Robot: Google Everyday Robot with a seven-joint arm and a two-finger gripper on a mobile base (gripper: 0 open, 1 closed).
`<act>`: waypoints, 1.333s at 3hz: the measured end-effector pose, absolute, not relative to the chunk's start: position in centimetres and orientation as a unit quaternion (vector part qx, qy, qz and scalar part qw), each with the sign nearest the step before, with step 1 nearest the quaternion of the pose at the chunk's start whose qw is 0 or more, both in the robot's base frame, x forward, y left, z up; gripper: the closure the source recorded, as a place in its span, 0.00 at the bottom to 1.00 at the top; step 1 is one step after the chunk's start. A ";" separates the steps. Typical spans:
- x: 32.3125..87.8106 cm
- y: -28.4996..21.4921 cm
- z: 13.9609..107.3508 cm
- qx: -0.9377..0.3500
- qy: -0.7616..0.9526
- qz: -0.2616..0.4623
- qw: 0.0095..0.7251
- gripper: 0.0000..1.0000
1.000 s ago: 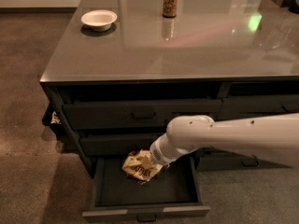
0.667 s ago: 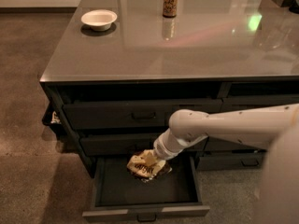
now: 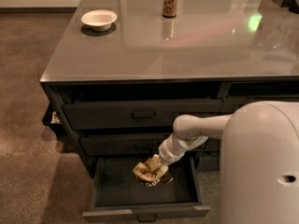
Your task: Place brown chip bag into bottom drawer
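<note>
My gripper (image 3: 156,164) sits low inside the open bottom drawer (image 3: 117,188), with the brown chip bag (image 3: 147,174) directly under it.

Crinkled, shiny foil, probably, forms the brown chip bag (image 3: 147,175), met by the gripper (image 3: 157,164) inside the matt bottom drawer (image 3: 113,188); the arm (image 3: 198,127) is smooth plastic, the countertop (image 3: 140,50) glossy.

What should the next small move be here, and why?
Probably let go of the bag and lift straight up. The gripper sits at the top of the brown chip bag, which already seems to rest on the floor of the open bottom drawer.
</note>
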State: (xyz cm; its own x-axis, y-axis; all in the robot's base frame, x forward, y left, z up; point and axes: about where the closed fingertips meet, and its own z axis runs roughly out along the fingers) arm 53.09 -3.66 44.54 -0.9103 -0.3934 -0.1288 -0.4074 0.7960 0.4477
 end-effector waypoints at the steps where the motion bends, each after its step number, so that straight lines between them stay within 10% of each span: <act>1: 53.2 -3.7 41.7 -0.182 0.950 0.252 0.007 1.00; 4: 55.3 0.1 34.4 -0.130 0.951 0.279 0.038 1.00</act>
